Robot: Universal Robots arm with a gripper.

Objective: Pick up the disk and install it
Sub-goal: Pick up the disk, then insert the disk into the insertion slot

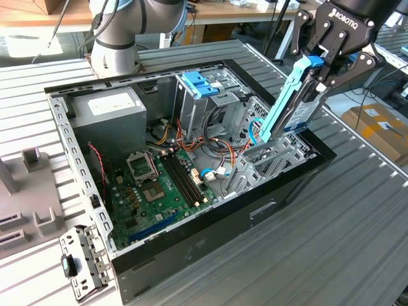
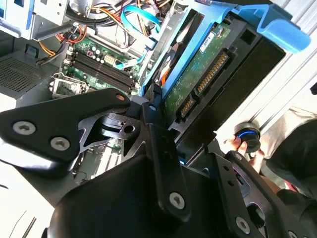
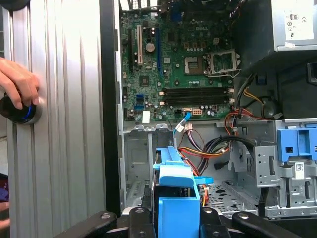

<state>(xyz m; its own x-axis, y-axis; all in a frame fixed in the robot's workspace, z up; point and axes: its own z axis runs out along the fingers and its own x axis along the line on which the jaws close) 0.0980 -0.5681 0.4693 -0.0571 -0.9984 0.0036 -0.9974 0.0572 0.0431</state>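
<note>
The disk (image 1: 298, 109) hangs tilted above the drive cage (image 1: 271, 159), at the exterior view's right end of the open case (image 1: 210, 239). The gripper (image 1: 320, 71) has its fingers clamped on the disk's upper end. In the first wrist view a hand (image 3: 17, 82) rests on a knob (image 3: 21, 113), which sits on the table (image 3: 64, 124) beside the case.

The disk (image 1: 294, 115) leans above the drive cage (image 1: 274, 156) — motherboard (image 1: 159, 185) beside it.
</note>
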